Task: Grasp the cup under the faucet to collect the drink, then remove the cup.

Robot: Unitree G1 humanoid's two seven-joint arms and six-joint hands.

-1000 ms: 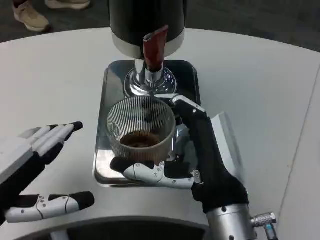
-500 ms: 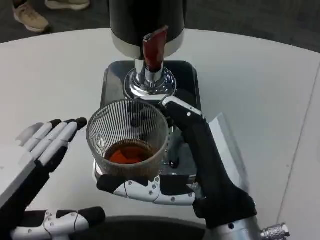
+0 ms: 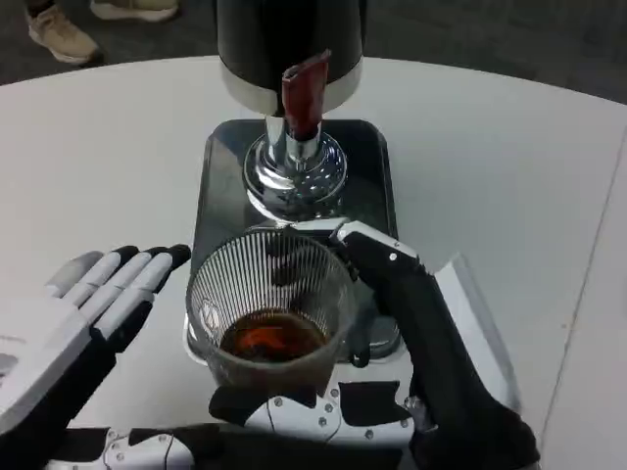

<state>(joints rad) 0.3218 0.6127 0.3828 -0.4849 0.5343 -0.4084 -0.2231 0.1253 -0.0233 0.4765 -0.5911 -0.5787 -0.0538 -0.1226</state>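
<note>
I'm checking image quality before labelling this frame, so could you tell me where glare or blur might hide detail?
Head view: bright glare on the chrome faucet base; the glossy dark tray reflects light; the ribbed cup, held in the right hand, is slightly soft; the drink reads clearly; the left hand looks a bit blurred.

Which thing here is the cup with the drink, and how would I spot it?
Start at the black dispenser at the table's far side, and follow its red tap lever down to the dark tray. The cup sits at the tray's near end, held by the right hand. It alone is clear ribbed glass with brown liquid.
</note>
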